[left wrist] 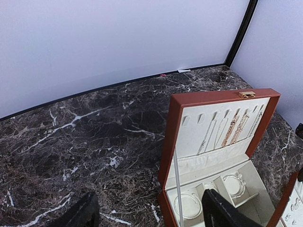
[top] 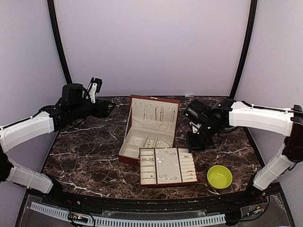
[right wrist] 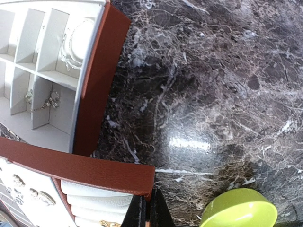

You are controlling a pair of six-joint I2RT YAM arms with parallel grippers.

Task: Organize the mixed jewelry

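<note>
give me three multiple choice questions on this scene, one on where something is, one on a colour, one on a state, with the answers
1. Where does the bowl sit relative to the compartment tray?
A. to its right, apart from it
B. inside it
C. behind the box

2. What colour is the outside of the jewelry box?
A. black
B. reddish-brown
C. blue

3. How is the box's lid?
A. shut flat
C. taken off and lying on the table
B. raised upright, chains hanging inside it

Answers:
1. A: the top view shows the yellow-green bowl on the marble table near the right arm's side, with bare marble between it and the tray.
2. B: its walls and lid edge are reddish-brown around a cream lining.
3. B: the left wrist view shows the lid standing up with chains against its lining.
</note>
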